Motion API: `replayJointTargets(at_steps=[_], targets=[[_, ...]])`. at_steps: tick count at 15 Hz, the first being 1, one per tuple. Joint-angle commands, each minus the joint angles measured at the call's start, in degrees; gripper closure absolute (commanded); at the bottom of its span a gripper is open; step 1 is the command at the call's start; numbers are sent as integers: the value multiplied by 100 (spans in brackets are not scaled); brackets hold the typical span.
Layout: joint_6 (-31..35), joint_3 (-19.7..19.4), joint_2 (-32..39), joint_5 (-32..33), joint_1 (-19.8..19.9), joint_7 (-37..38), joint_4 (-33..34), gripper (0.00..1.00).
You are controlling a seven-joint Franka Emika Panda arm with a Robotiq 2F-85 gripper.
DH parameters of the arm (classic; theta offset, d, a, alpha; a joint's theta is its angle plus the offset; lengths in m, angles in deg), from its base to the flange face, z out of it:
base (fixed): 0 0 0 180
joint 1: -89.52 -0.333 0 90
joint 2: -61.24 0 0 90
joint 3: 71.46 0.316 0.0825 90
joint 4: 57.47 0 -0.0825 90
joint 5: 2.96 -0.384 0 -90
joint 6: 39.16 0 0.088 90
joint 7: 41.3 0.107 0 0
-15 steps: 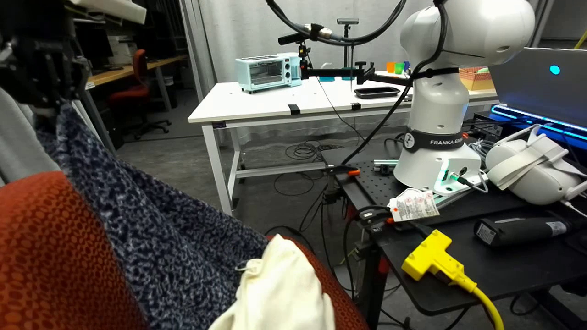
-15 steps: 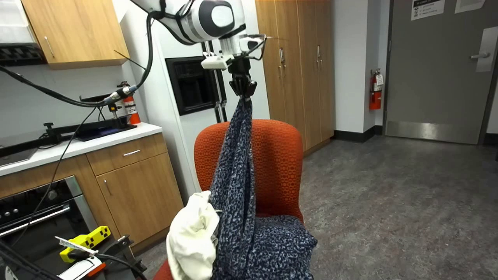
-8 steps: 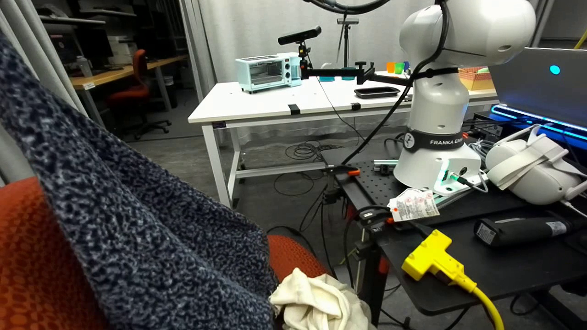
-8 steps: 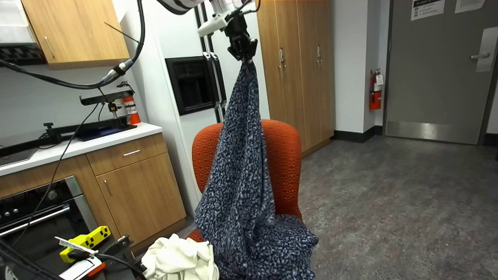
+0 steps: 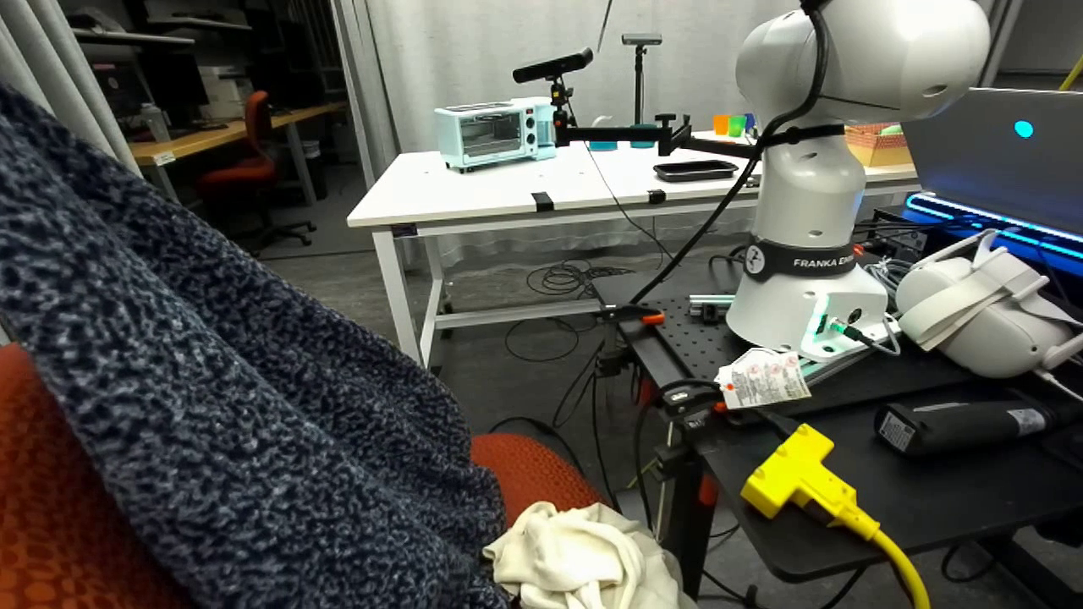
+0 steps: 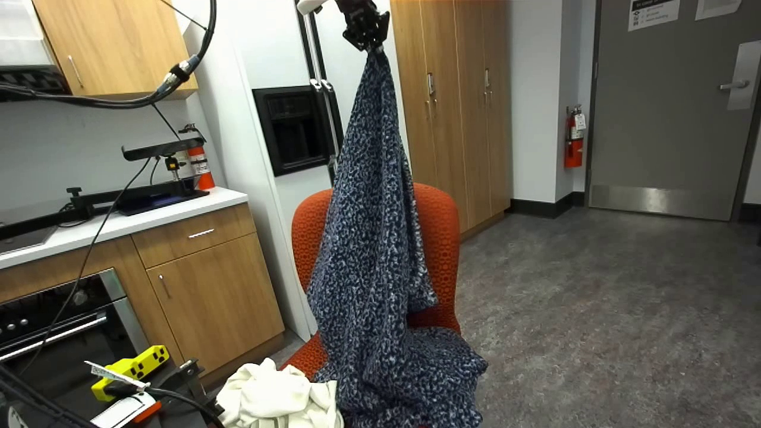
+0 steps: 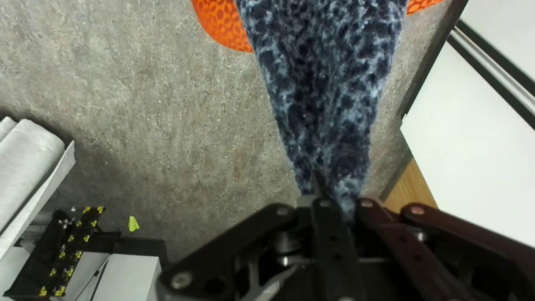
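My gripper [image 6: 370,43] is shut on a bunched corner of a dark blue and white speckled blanket [image 6: 371,202]. The blanket hangs in a long cone below it, and its lower part rests on the seat of an orange patterned chair [image 6: 441,255]. In the wrist view, the cloth runs up from between the fingers [image 7: 334,234] towards the chair. A crumpled cream cloth [image 6: 276,395] lies by the blanket's foot, near the seat's edge; it also shows in an exterior view as a cream heap [image 5: 584,550]. Part of the chair back is hidden behind the blanket.
Beside the chair stands a black table [image 5: 846,541] bearing the robot base [image 5: 804,279], a yellow power splitter [image 5: 799,474] and a white headset [image 5: 973,313]. Further off are a white table [image 5: 482,190] with a toaster oven [image 5: 495,135], a white fridge [image 6: 267,65] and wooden cabinets [image 6: 458,119].
My gripper has risen steadily with the blanket, pulling more of it off the seat. The cream cloth, earlier drawn up against the blanket, has dropped into a low heap beside it.
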Motion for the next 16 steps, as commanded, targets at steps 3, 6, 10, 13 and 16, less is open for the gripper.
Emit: replayJointTargets(at_steps=[3,6,10,13,16], targets=[[-535,28,724,441,-477,2,1798,99],[-497,-32,946,698,-741,37,2426,99],[-435,-103,1225,968,-957,38,3305,99],[-139,-201,1348,957,-992,152,3810,99],[97,-306,1521,925,-1030,354,4371,99]])
